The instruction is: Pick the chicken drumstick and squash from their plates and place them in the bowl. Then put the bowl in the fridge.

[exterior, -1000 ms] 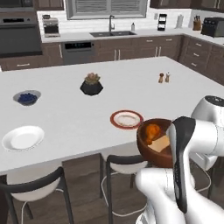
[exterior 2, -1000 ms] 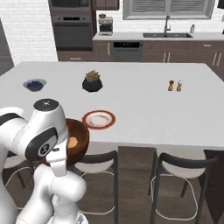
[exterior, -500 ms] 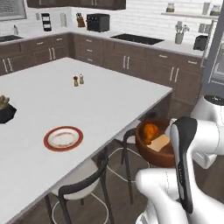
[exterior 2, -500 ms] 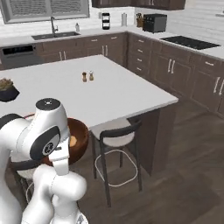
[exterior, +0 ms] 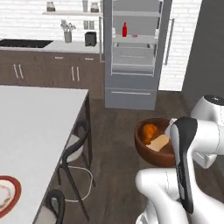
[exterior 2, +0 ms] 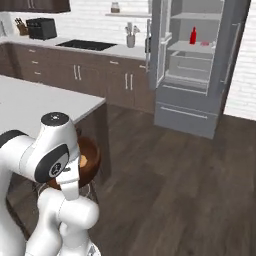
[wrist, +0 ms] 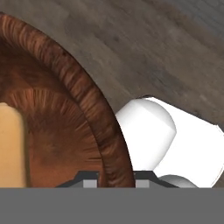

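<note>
Fingers (wrist: 144,178) pinched on rim of the bowl (exterior: 154,142), carried level off the floor beside the arm so the chicken drumstick (exterior: 150,131) and the squash (exterior: 159,142) stay inside, facing the fridge (exterior: 135,52), door open, well apart

Both base views look forward and down from behind arm, left and right, sharing open fridge (exterior: 133,52) and floor; hand view sits close against bowl (wrist: 65,109) rim.
</note>
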Robot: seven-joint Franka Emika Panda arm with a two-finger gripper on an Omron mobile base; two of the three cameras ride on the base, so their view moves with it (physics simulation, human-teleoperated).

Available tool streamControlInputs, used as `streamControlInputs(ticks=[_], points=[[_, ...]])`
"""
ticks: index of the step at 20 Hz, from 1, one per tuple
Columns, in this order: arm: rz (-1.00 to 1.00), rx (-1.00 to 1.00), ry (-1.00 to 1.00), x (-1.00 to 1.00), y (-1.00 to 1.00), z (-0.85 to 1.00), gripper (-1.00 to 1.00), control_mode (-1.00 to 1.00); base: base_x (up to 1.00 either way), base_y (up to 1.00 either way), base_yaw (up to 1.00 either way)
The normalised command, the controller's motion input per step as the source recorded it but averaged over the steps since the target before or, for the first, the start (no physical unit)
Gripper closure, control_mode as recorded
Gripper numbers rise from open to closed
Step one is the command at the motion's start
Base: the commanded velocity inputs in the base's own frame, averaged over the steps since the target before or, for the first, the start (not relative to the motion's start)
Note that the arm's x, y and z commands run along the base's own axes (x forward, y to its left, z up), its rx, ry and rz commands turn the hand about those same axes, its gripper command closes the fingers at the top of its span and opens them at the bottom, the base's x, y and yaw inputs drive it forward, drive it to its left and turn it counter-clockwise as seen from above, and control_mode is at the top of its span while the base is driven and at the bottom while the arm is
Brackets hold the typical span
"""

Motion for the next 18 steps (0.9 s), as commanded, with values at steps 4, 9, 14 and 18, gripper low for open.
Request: streamControlInputs(ticks=[4, 9, 14, 18], points=[[0.00, 0.00, 0.00, 0.00, 0.00, 0.00, 1.00, 1.00, 0.06, 0.16, -0.91], [0.00, 0.00, 0.00, 0.00, 0.00, 0.00, 1.00, 1.00, 0.94, 0.47, -0.54], [0.00, 0.00, 0.00, 0.00, 0.00, 0.00, 1.00, 1.00, 1.00, 0.51, -0.33], [0.00, 0.00, 0.00, 0.00, 0.00, 0.00, 1.00, 1.00, 1.00, 0.29, -0.07]])
